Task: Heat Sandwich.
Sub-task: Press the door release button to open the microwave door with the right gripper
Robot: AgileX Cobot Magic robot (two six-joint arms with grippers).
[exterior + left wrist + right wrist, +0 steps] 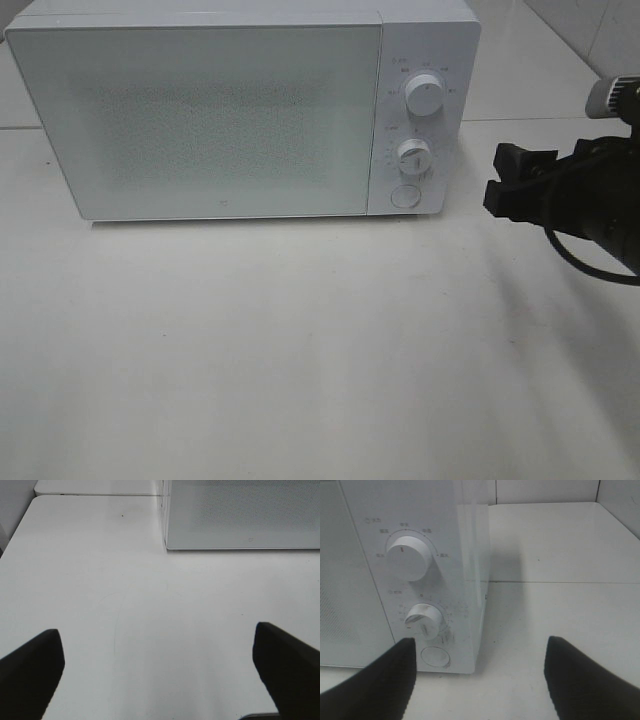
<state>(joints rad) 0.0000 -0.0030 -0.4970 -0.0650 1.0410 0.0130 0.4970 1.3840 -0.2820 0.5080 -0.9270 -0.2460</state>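
Where left wrist view sees door [245, 515], right sees dials [410, 557] | both jaws apart

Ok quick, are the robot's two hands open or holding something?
Left gripper: open, holding nothing.
Right gripper: open, holding nothing.

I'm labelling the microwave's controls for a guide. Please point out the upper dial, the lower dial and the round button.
upper dial [425, 97], exterior high view, centre of its white face.
lower dial [413, 155], exterior high view, centre of the knob.
round button [435, 656], right wrist view, middle of its face.
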